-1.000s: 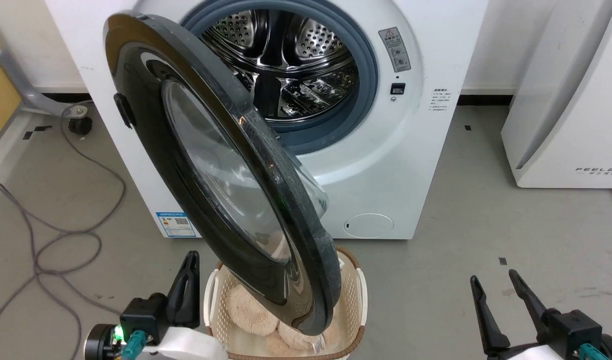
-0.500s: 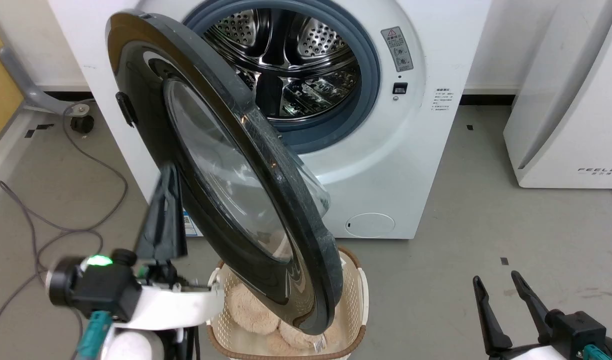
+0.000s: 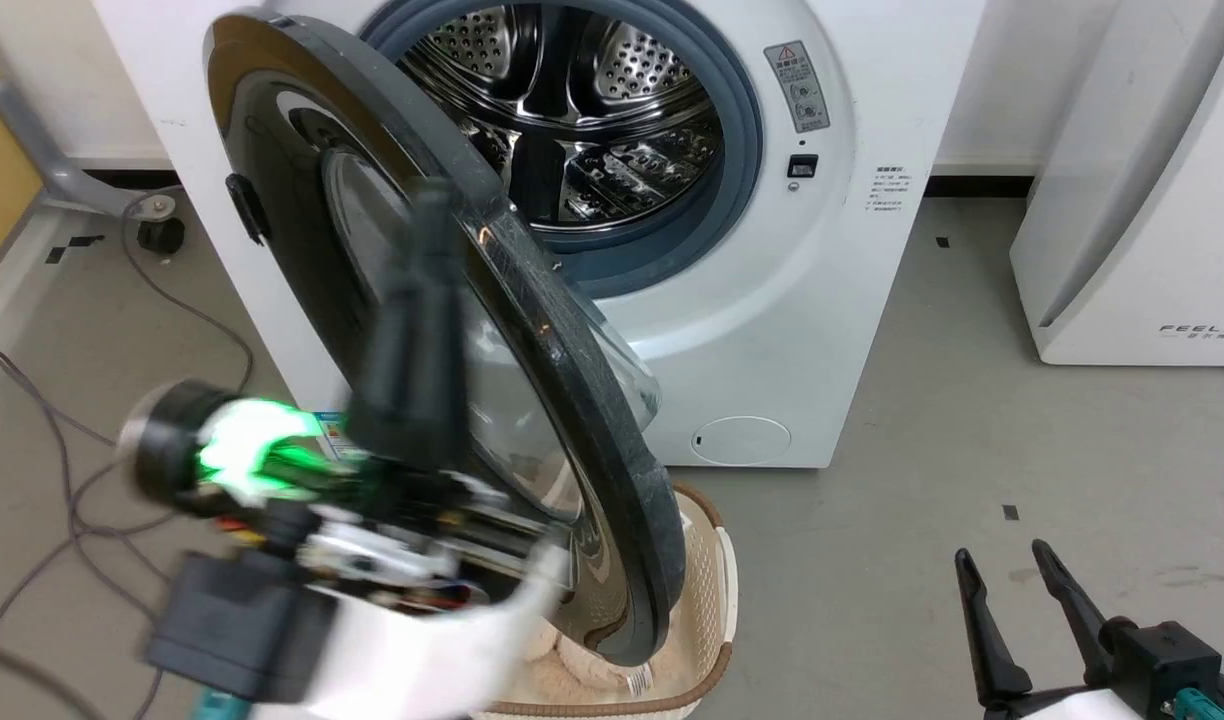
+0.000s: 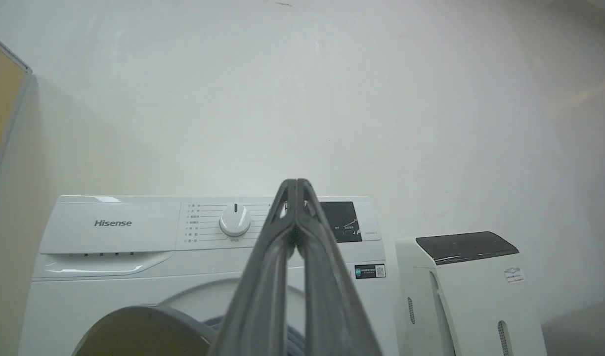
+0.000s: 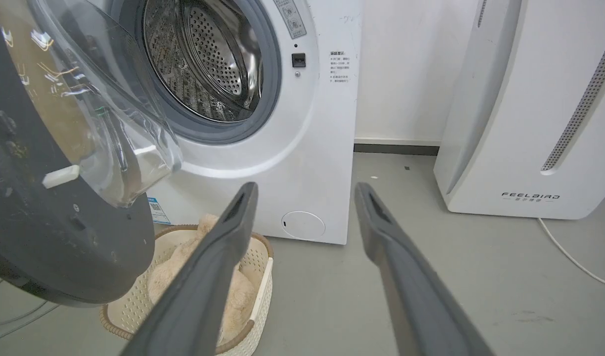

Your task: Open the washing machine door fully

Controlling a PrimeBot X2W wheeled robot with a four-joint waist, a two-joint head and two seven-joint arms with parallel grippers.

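While the door [image 3: 517, 420] hangs half-open, hinged on the left of the machine [image 3: 772, 330], the left gripper [image 3: 430, 200], fingers pressed together, is nearer, before its outer face; contact unclear. Right gripper [image 3: 1002, 552], fingers apart, sits low, inner side.

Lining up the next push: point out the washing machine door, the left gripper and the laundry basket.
washing machine door [image 3: 612, 440]: head view, on its dark outer rim.
left gripper [image 4: 296, 184]: left wrist view, at the closed fingertips.
laundry basket [image 5: 264, 287]: right wrist view, on its right-hand wall.
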